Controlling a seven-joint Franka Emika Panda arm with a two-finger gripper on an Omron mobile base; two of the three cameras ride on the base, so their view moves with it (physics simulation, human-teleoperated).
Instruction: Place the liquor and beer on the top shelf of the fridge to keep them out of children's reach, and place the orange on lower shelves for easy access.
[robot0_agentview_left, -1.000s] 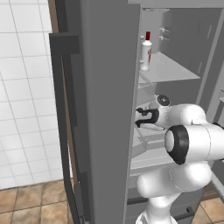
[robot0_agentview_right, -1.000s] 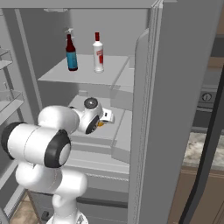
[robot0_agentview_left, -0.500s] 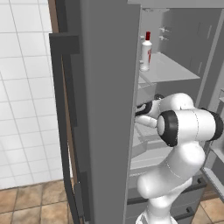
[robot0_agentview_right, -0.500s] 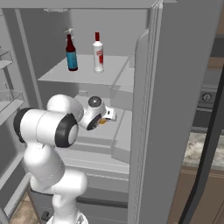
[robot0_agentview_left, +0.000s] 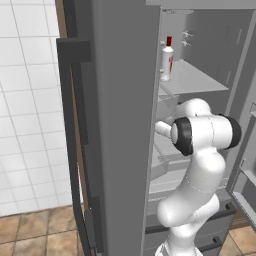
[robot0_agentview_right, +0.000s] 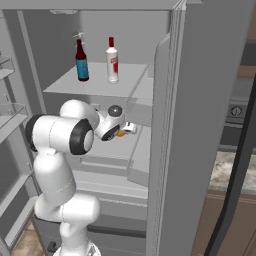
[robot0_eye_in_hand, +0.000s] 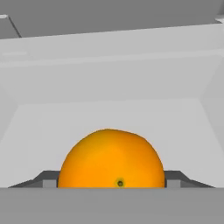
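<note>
- You see the orange between the gripper's two dark finger tips in the hand view, one tip at each of its sides, so the fingers look clamped on it; the contact itself sits at the very bottom of that view, so you cannot be fully sure.
- In the right base view a sliver of the orange shows under the hand, just beside the gripper, inside the fridge at a level below the top shelf.
- Behind the orange, in the hand view, you face pale grey fridge walls and a flat pale floor; whether the orange rests on it or hangs above it you cannot tell.
- The liquor stands upright on the top shelf, with the beer upright just beside it, toward the left in the right base view; the two are apart.
- From the left base view you see the liquor on the top shelf, past the edge of the thick door.
- The arm bends in from below, its hand reaching into the compartment under the top shelf.
- White tiled wall lies beyond the door.
</note>
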